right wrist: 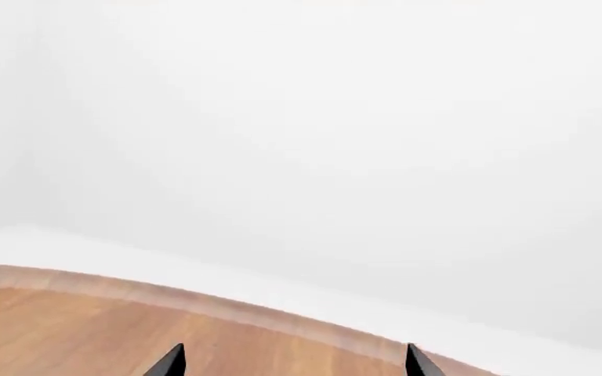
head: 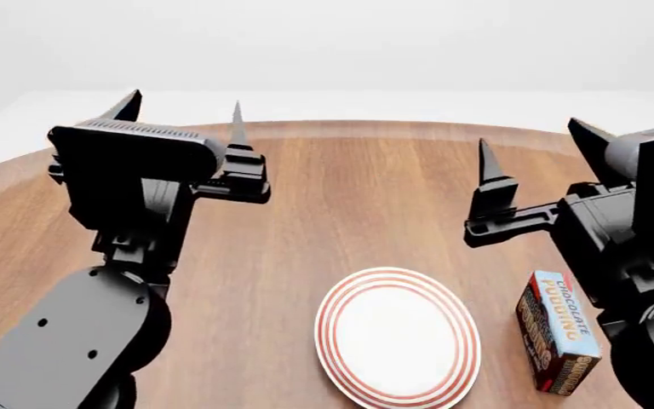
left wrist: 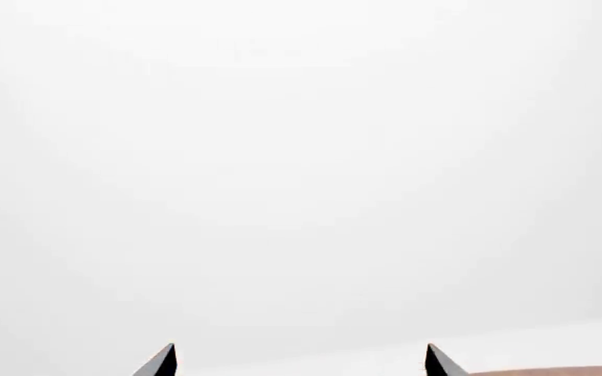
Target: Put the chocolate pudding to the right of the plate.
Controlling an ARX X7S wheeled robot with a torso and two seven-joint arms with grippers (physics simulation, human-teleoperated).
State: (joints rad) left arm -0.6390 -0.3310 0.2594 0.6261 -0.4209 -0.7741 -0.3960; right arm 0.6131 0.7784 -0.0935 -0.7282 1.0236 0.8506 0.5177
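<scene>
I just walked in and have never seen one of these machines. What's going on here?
A two-armed robot is at a straight-edged wooden table. Neither arm is handling anything: the left gripper and right gripper are both raised above the table, open and empty. A plate with red rings lies near the robot, and the pudding carton lies just to the plate's right, close beside it but apart from it.

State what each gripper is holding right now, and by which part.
Nothing is held. The left gripper and right gripper are both open and raised above the table; the chocolate pudding lies untouched beside the plate.
</scene>
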